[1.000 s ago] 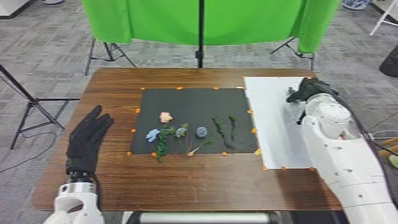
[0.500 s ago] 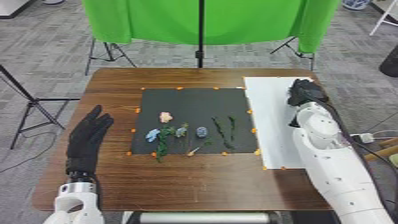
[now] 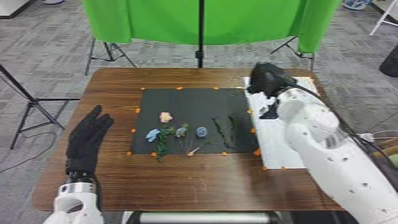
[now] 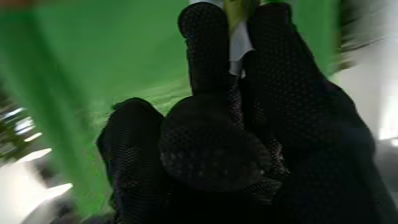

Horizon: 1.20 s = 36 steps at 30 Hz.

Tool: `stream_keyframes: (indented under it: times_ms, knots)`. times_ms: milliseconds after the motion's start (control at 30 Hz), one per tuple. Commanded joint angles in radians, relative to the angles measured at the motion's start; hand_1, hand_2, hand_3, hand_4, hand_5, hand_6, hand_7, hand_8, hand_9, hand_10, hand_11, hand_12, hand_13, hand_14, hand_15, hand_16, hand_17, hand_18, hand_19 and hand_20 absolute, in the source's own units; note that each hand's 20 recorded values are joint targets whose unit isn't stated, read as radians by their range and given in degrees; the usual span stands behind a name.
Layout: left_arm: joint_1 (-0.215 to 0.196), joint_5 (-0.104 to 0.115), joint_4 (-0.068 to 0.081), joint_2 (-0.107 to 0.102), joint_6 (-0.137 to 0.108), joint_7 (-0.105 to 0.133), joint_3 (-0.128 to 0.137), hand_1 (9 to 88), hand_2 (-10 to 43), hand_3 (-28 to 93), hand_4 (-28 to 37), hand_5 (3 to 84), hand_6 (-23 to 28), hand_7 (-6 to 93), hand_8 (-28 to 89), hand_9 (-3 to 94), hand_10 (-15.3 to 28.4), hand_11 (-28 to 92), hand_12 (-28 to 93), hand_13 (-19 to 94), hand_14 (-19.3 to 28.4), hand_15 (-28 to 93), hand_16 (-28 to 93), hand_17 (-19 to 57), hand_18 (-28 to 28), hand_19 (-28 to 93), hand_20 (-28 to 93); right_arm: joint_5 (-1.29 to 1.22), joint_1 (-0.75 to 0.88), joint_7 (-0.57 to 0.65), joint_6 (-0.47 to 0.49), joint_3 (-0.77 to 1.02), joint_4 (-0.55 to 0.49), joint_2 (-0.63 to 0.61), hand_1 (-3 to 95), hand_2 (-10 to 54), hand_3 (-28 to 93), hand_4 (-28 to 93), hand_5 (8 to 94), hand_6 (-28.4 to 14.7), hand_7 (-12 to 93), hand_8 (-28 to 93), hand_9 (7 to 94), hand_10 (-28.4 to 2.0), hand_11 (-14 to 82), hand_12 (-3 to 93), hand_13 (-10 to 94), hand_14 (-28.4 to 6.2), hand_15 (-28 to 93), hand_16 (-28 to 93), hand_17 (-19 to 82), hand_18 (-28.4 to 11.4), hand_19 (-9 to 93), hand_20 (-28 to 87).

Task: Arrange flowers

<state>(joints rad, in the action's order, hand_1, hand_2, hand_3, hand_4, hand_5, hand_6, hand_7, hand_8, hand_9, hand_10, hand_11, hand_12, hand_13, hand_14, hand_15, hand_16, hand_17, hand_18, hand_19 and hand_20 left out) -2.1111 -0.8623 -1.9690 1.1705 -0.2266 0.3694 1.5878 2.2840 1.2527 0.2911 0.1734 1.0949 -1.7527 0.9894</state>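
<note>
Calling the far side of the table 12 o'clock in the head view: the right hand (image 3: 271,80) is up around 1 o'clock, above the far end of the white sheet (image 3: 282,152), and it's clamped on something. In the right wrist view there's a pale flower piece (image 4: 240,44) between two fingertips, touching both. The loose flower stuff is well apart from that hand: two dark stems (image 3: 222,132) at about its 7 o'clock, the pink flower (image 3: 165,117) and the light blue flower (image 3: 152,135) at roughly its 8. Left hand (image 3: 85,142) sits near 9 o'clock of the black mat (image 3: 191,102), fingers straight and the thumb a bit apart, nothing in it. Material-wise, the gloves are black fabric, and up close it's a fine mesh with a rounded tip in the middle. The mat is a flat, matte rectangle with little orange dabs (image 3: 179,88) around its edge, the wooden table (image 3: 160,185) is brown with some shine, and a smooth green cloth (image 3: 258,22) hangs at 12. As for looks, the held bit is whitish with a yellow-green strip beside it, too blurry to say which flower. On the mat the pink one is small and frilly, the blue-gray bloom (image 3: 202,132) is a neat oval, and the leafy green sprig (image 3: 162,146) crosses the near edge at 7 o'clock.
</note>
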Motion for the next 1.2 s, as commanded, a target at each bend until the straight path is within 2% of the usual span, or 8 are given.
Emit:
stream_keyframes:
  times_ms: [33, 167, 367, 667, 767, 900, 967, 1200]
  knots:
    - [-0.006, -0.007, 0.005, 0.004, 0.013, -0.010, -0.006, 23.5, -3.8, 68, -21.1, 40.8, 3.0, 9.7, -5, 40.8, 11.9, 14, 14, 36, 14.5, 11, 5, 7.9, 11.8, 2, 22, 0.072, 0.001, -0.085, 0.070, -0.074, 0.037, 0.059, 66.0, -9.5, 44, -11, 79.5, -0.1, 20, 12, 92.5, -8.6, 13.0, 31.9, 94, 0.9, 62, 27, 69, -8.7, 93, 56]
    - [-0.010, -0.005, 0.004, 0.002, 0.011, -0.011, -0.005, 23.5, -3.7, 68, -21.1, 40.8, 2.9, 9.7, -4, 40.9, 11.9, 14, 14, 36, 14.5, 11, 5, 7.9, 11.8, 2, 22, 0.078, 0.013, -0.085, 0.088, -0.074, 0.043, 0.058, 64.8, -9.5, 45, -10, 78.6, 0.3, 21, 11, 91.8, -8.2, 12.5, 32.6, 94, 0.7, 62, 27, 69, -8.7, 93, 56]
    - [-0.003, -0.004, 0.009, 0.000, 0.016, -0.014, -0.007, 23.4, -3.9, 69, -21.0, 40.9, 2.9, 9.8, -5, 41.0, 12.0, 14, 14, 36, 14.5, 11, 5, 7.9, 11.8, 2, 22, 0.081, 0.023, -0.099, 0.118, -0.081, 0.041, 0.057, 61.6, -9.5, 45, -10, 76.6, 0.4, 20, 10, 90.5, -8.6, 11.7, 32.5, 94, 0.7, 61, 28, 69, -8.7, 93, 56]
    - [-0.006, -0.006, 0.007, 0.002, 0.019, -0.009, -0.004, 23.3, -4.0, 69, -20.9, 40.8, 3.0, 9.7, -5, 40.9, 12.0, 14, 14, 36, 14.5, 11, 5, 7.9, 11.8, 2, 22, 0.115, 0.025, -0.126, 0.127, -0.083, 0.047, 0.067, 57.8, -9.5, 43, -10, 73.1, 0.3, 18, 8, 85.6, -10.4, 16.2, 26.0, 94, 0.5, 60, 30, 68, -8.9, 93, 57]
    - [-0.005, -0.006, 0.008, 0.003, 0.020, -0.006, -0.005, 23.2, -4.1, 69, -20.8, 40.8, 3.0, 9.7, -5, 40.8, 11.9, 14, 14, 36, 14.5, 11, 5, 7.9, 11.8, 2, 22, 0.131, 0.026, -0.136, 0.131, -0.074, 0.052, 0.071, 53.5, -9.5, 48, -12, 70.9, 0.6, 19, 7, 83.4, -11.3, 18.9, 21.3, 94, 0.7, 59, 31, 68, -9.1, 93, 57]
    - [-0.005, -0.007, 0.009, 0.005, 0.021, -0.004, -0.005, 23.2, -4.4, 69, -20.9, 40.7, 3.0, 9.6, -4, 40.9, 11.9, 14, 14, 36, 14.6, 11, 5, 7.9, 11.8, 2, 22, 0.161, 0.030, -0.146, 0.150, -0.065, 0.053, 0.066, 49.2, -9.5, 54, -13, 68.4, 1.1, 18, 4, 81.3, -11.5, 19.5, 19.7, 94, 0.7, 59, 31, 67, -9.0, 93, 57]
    - [-0.008, -0.007, 0.008, 0.007, 0.018, -0.003, -0.003, 23.3, -4.6, 69, -20.8, 40.7, 3.0, 9.6, -4, 40.9, 11.9, 14, 14, 36, 14.6, 11, 5, 7.8, 11.8, 2, 22, 0.183, 0.031, -0.153, 0.166, -0.058, 0.053, 0.066, 46.2, -9.5, 59, -15, 66.4, 1.4, 18, -6, 80.1, -11.7, 19.1, 19.5, 94, 0.7, 59, 32, 67, -9.2, 93, 57]
    - [-0.004, -0.009, 0.009, 0.007, 0.020, -0.003, -0.004, 23.6, -5.1, 69, -20.7, 40.6, 2.9, 9.5, -4, 40.9, 11.8, 14, 14, 36, 14.6, 11, 5, 7.8, 11.8, 2, 22, 0.174, 0.037, -0.138, 0.206, -0.034, 0.031, 0.056, 42.0, -9.5, 58, -16, 61.5, 1.3, 16, -9, 77.1, -12.0, 18.3, 19.4, 93, 0.4, 57, 33, 66, -9.3, 93, 57]
